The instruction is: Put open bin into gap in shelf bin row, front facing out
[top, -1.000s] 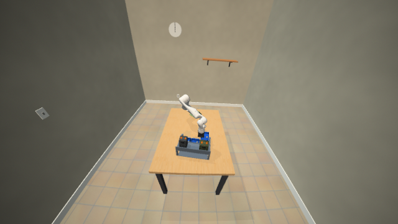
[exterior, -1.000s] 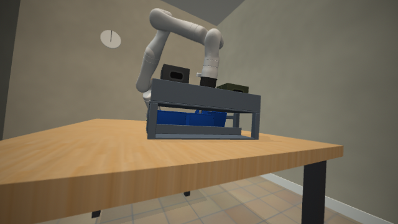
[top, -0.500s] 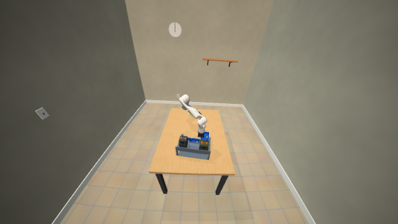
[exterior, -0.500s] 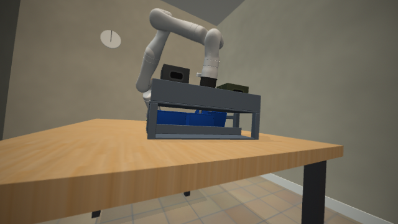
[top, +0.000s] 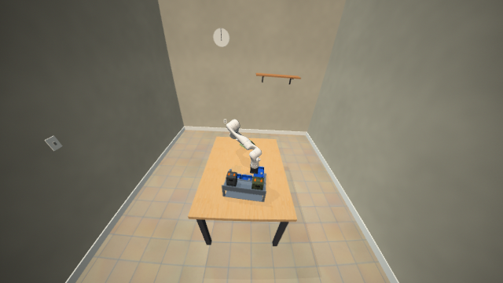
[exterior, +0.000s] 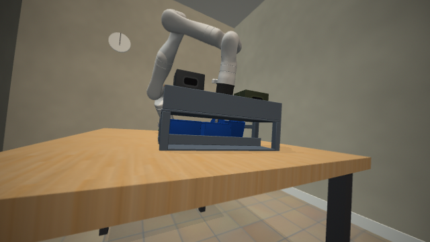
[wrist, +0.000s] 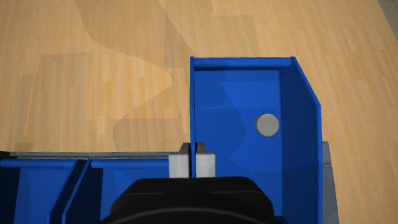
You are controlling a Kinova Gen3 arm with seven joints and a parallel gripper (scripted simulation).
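Pincer (wrist: 193, 154): clamped on 1 side wall of the blue bin (wrist: 237, 100) (top: 259, 171). Bin's near part overlaps the shelf (top: 244, 190) (exterior: 222, 102); far edge overhangs the bench (top: 240, 210) (exterior: 134, 161) (wrist: 135, 75).

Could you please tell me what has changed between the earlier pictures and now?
Nothing has visibly changed. The arm, the blue open bin and the shelf look just as they were. The claw is now shut on the bin's side wall; no earlier wrist view shows its grip.
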